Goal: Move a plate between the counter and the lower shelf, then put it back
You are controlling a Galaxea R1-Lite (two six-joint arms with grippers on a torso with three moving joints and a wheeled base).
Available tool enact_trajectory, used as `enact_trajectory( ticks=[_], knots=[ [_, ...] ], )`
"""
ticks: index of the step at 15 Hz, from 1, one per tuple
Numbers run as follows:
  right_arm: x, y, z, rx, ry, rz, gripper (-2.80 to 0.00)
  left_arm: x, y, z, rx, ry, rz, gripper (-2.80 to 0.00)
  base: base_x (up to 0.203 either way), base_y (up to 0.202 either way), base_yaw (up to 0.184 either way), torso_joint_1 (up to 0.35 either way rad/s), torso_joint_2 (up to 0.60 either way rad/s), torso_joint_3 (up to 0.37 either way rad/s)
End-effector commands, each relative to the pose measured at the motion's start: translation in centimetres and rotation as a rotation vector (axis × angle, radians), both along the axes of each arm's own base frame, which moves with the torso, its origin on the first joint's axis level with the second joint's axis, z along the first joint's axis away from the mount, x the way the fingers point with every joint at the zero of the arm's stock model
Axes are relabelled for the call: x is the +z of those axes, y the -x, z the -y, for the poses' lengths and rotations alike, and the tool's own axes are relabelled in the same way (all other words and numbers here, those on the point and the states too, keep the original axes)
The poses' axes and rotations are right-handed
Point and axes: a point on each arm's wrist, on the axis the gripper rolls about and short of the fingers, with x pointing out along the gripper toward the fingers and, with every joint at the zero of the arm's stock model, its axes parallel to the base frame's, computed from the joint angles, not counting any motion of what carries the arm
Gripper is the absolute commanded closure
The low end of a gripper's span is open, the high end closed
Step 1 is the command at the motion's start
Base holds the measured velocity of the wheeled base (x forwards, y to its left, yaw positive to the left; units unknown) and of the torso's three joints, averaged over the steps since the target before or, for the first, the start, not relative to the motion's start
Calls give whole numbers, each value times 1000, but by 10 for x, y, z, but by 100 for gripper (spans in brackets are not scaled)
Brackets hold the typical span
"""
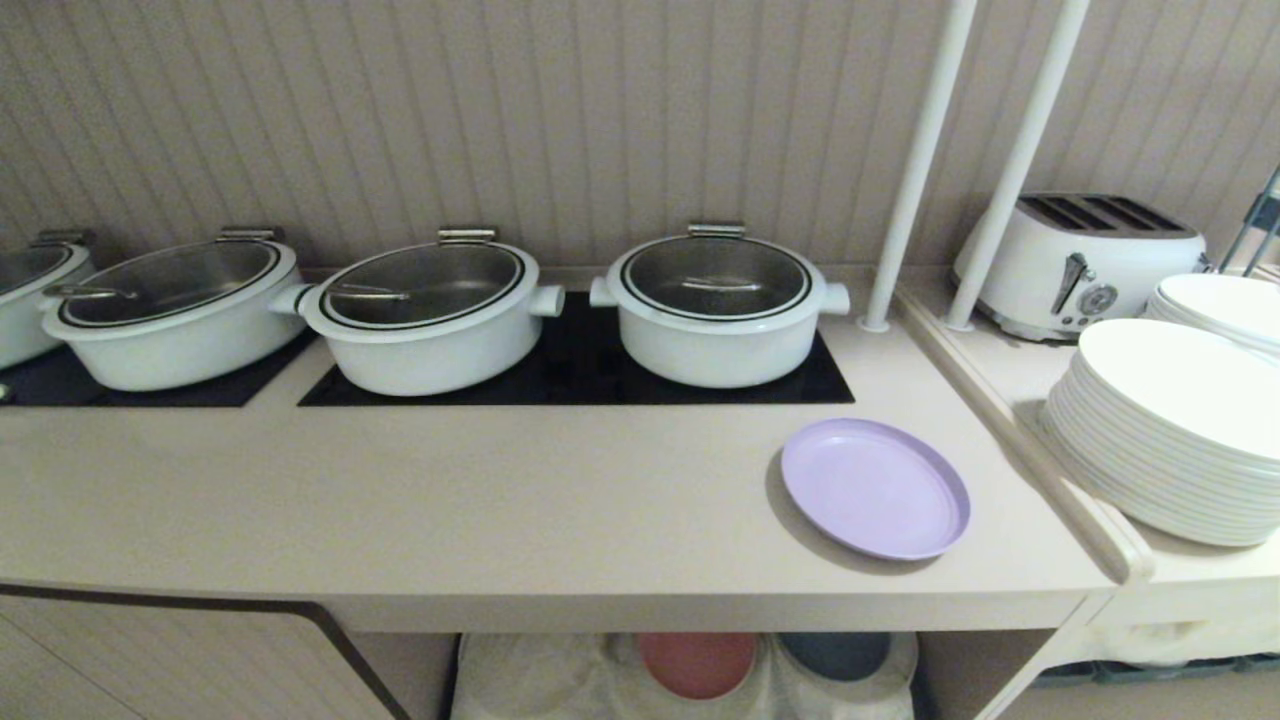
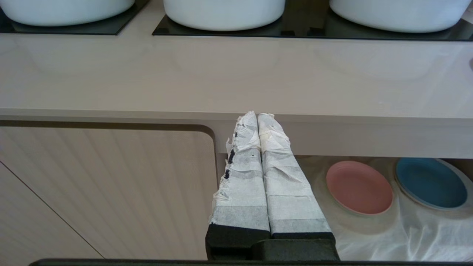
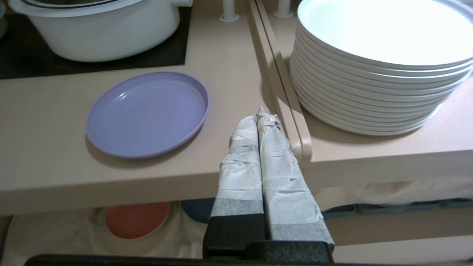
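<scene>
The small lilac plate [image 1: 875,487] lies flat on the beige counter [image 1: 500,490], near its front right corner; the right wrist view shows the plate [image 3: 147,112] too. My right gripper [image 3: 258,115] hovers in front of the counter edge, to the right of the plate, shut with nothing between its taped fingers. My left gripper [image 2: 257,115] is shut and empty, below the counter's front edge [image 2: 332,136], left of the lower shelf [image 2: 369,236]. Neither gripper appears in the head view.
Four white pots [image 1: 715,305] stand on black hob panels behind the plate. A stack of white dinner plates [image 1: 1170,430] and a toaster [image 1: 1085,260] sit on the side counter at right, past a raised divider [image 1: 1030,450]. A salmon-pink plate [image 2: 358,186] and a dark blue plate [image 2: 430,183] lie on the shelf's white cloth.
</scene>
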Motion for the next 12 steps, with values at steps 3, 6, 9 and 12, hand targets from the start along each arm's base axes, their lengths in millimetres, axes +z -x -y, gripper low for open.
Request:
enact_trajectory(
  ticks=[3, 6, 9, 12],
  knots=[
    [-24, 60, 3, -5, 73, 101, 0, 0, 0, 0, 1, 0, 0, 0, 0, 0, 0, 0, 0, 0],
    [-43, 78, 2, 18, 133, 77, 0, 0, 0, 0, 1, 0, 0, 0, 0, 0, 0, 0, 0, 0],
    [-56, 79, 1, 58, 142, 70, 0, 0, 0, 0, 1, 0, 0, 0, 0, 0, 0, 0, 0, 0],
    [-70, 81, 0, 127, 161, 74, 0, 0, 0, 0, 1, 0, 0, 0, 0, 0, 0, 0, 0, 0]
  ],
)
